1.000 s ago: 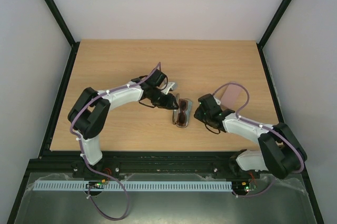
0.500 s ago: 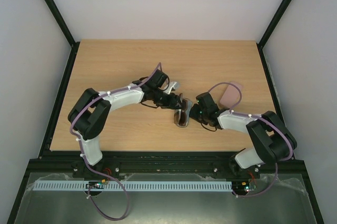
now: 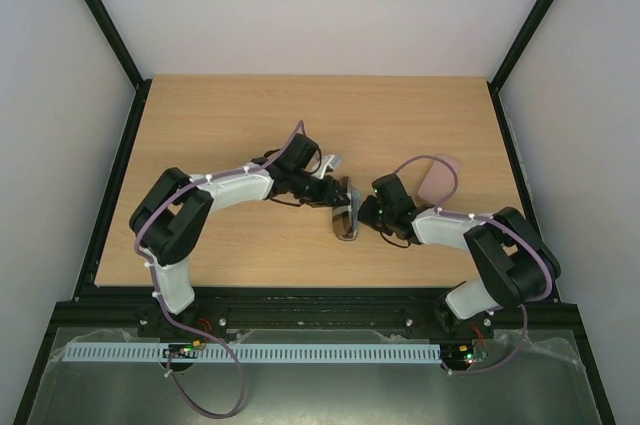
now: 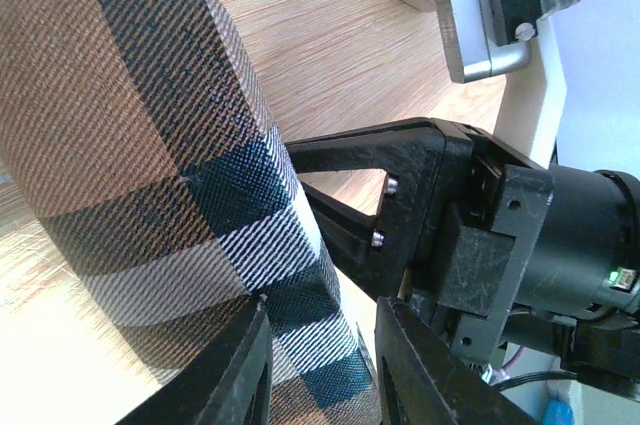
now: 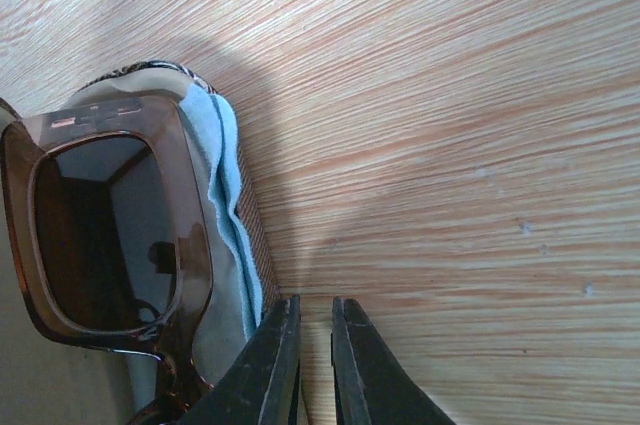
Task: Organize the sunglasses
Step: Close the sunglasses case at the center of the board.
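The brown sunglasses (image 5: 105, 235) lie in the open plaid case (image 4: 150, 145) on the worktop (image 5: 460, 145). My left tool (image 4: 325, 375), part open, is at that case. My right tool (image 5: 315, 365), fingers together, sits just beside its edge.

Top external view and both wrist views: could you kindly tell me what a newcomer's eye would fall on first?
A big brown plaid case fills the left wrist view, the left gripper part open at its end. In the right wrist view, reddish-brown sunglasses lie in that open case on a pale blue cloth, with the shut right gripper beside its edge. From above, both grippers meet over it, a pink case behind the right one.
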You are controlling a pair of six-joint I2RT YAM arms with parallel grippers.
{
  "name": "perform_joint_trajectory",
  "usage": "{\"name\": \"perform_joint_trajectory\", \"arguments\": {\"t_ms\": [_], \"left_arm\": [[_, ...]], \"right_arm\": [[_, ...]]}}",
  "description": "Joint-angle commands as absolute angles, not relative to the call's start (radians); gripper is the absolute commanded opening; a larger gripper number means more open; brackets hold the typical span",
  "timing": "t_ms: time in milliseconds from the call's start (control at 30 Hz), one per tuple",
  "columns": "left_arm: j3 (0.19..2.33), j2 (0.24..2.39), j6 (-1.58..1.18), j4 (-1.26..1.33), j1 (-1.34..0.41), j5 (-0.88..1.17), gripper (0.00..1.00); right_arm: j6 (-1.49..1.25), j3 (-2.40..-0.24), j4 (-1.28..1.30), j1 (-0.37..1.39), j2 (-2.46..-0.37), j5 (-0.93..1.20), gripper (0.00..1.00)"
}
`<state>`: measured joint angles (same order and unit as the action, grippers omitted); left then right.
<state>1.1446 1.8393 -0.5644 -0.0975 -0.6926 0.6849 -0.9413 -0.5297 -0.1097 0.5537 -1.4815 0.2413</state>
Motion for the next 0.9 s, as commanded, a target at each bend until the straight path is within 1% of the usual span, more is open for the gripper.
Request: {"name": "perform_joint_trajectory", "arguments": {"t_ms": [0,300,467,600,767,867], "left_arm": [[1.167,1.911,-0.566,-0.146,-0.732,0.650,0.32],[1.218,1.987,-0.540,-0.257,-0.757,0.552,0.29],[1.243,2.009,-0.530,-0.292,-0.759,0.516,0.29],[1.262,2.018,-0.520,-0.334,-0.760,0.465,0.27],[1.269,1.994,-0.518,-0.345,-0.760,0.447,0.26],[1.271,1.951,-0.523,-0.326,-0.758,0.465,0.28]], "right_arm": [[-0.937,-0.524,-0.139,0.563,-1.515,0.316,0.12],[-0.945,-0.515,-0.139,0.563,-1.517,0.303,0.12],[-0.948,-0.512,-0.106,0.563,-1.493,0.252,0.12],[-0.945,-0.511,-0.036,0.563,-1.415,0.169,0.12],[-0.905,-0.518,0.036,0.563,-1.283,0.128,0.15],[-0.866,-0.521,0.036,0.562,-1.230,0.167,0.23]]}}
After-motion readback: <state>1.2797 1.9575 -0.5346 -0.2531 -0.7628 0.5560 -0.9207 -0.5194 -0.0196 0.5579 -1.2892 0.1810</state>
